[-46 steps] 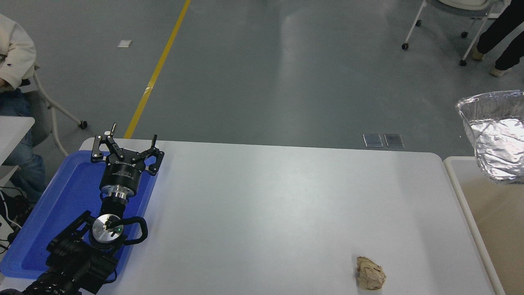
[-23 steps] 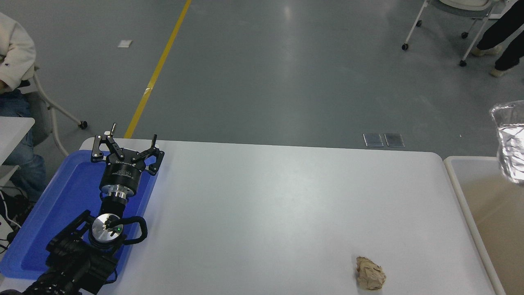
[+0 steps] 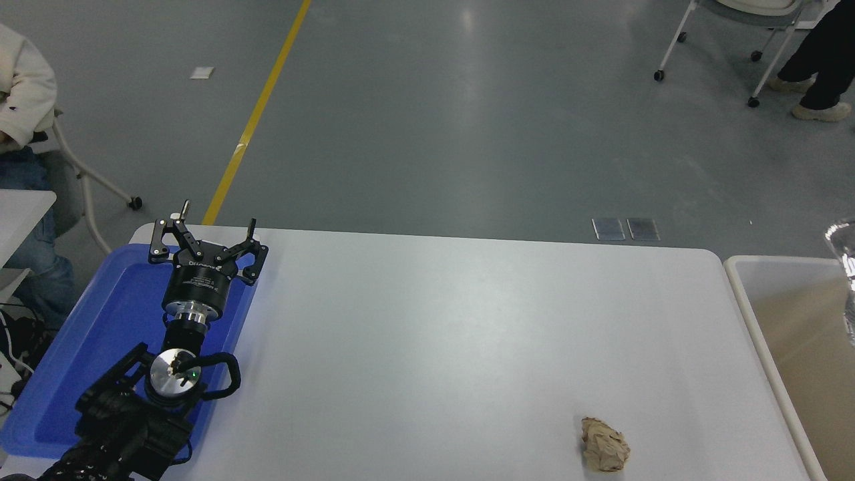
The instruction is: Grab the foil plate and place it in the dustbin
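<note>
Only a thin sliver of the shiny silver foil plate shows at the right edge of the head view, above the dustbin, whose off-white rim and beige-tan inside fill the lower right. The right arm and its gripper are out of view, so what holds the plate is hidden. My left gripper is open and empty, parked over the blue tray at the lower left.
A shallow blue plastic tray lies at the table's left end. A crumpled brown paper ball sits near the front right of the white table. A person sits at the far left; another person's legs and a wheeled chair are at the top right.
The foil plate has moved steadily right and slightly down over the dustbin, now almost wholly out of the picture. The left arm has not moved.
</note>
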